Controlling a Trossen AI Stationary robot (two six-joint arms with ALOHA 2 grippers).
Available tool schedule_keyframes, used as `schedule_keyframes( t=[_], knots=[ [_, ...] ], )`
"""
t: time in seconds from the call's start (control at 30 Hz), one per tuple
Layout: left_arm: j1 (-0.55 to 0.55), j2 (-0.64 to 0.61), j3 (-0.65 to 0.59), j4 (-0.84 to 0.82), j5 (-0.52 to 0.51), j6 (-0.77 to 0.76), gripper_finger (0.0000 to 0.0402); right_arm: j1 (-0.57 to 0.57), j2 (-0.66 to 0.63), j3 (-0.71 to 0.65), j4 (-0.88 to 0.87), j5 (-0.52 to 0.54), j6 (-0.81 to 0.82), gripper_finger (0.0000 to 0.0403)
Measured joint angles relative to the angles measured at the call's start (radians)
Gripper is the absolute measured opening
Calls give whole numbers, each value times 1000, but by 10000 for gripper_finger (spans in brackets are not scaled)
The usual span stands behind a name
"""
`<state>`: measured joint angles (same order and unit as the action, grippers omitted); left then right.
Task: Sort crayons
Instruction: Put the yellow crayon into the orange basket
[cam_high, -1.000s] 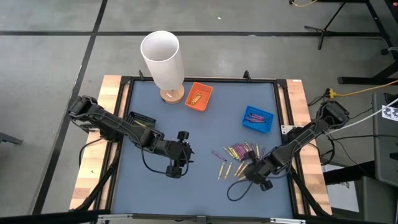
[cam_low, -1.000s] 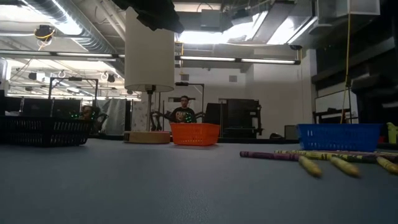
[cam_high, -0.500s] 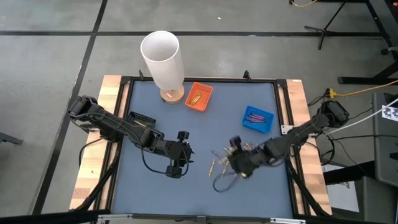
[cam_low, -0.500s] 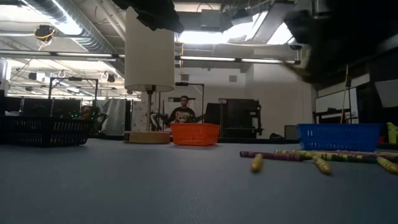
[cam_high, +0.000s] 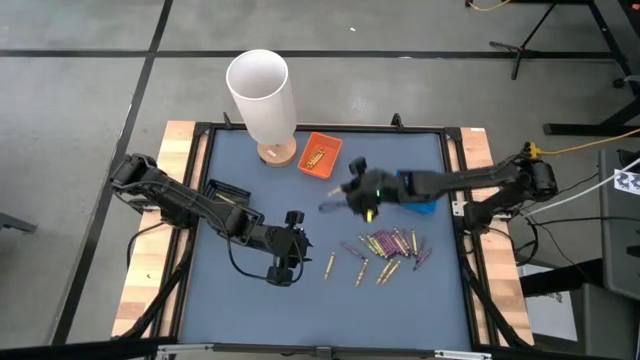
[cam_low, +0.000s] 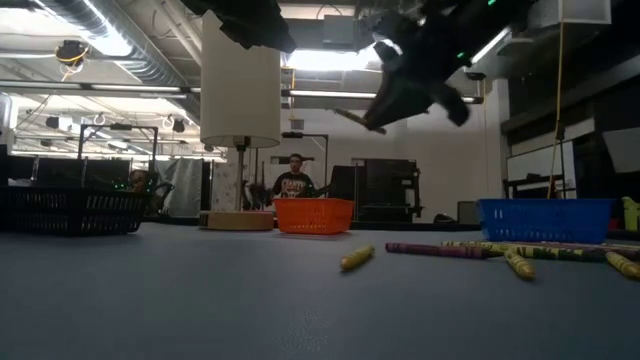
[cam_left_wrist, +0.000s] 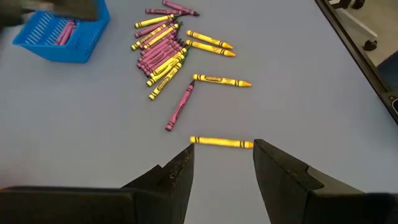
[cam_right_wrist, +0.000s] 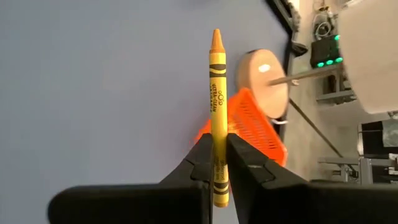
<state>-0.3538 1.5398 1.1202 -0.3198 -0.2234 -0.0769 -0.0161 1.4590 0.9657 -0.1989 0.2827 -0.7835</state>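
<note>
My right gripper (cam_high: 352, 193) hangs above the table beside the orange tray (cam_high: 320, 156), shut on a yellow crayon (cam_right_wrist: 216, 93). The low view shows this gripper (cam_low: 392, 100) high up. A pile of yellow and purple crayons (cam_high: 390, 245) lies flat on the blue mat at the near right. One yellow crayon (cam_left_wrist: 221, 142) lies alone just ahead of my left gripper (cam_left_wrist: 222, 163), which stands open above the mat at the near middle (cam_high: 288, 250). The blue tray (cam_left_wrist: 59, 34) holds purple crayons. My right gripper pinches the yellow crayon near its blunt end (cam_right_wrist: 217, 163) between its two fingers. The crayon runs along the fingers, and its pointed tip (cam_right_wrist: 216, 36) sticks out ahead of them. It is lifted clear of the table and slants downward in the low view (cam_low: 358, 120).
A white cylinder on a round wooden foot (cam_high: 262, 95) stands at the far left, next to the orange tray. The blue tray (cam_high: 418, 196) sits partly under my right arm. A black frame (cam_high: 455, 160) edges the mat. A black basket (cam_low: 70, 210) stands at the left.
My right gripper has risen from the crayon pile at the near right and swung toward the far edge and the orange tray, rolling as it went, with the yellow crayon in its fingers. One loose yellow crayon has moved from the pile toward the table's left.
</note>
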Motion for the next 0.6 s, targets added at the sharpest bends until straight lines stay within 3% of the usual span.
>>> schedule_keyframes(
  t=[0.33,0.6],
  knots=[
    [0,0,0,61,0,0,149,-312,29,0,172,-304,-176,30],
    [0,0,0,117,-3,-2,149,-419,195,1,406,-373,-272,30]
  ],
)
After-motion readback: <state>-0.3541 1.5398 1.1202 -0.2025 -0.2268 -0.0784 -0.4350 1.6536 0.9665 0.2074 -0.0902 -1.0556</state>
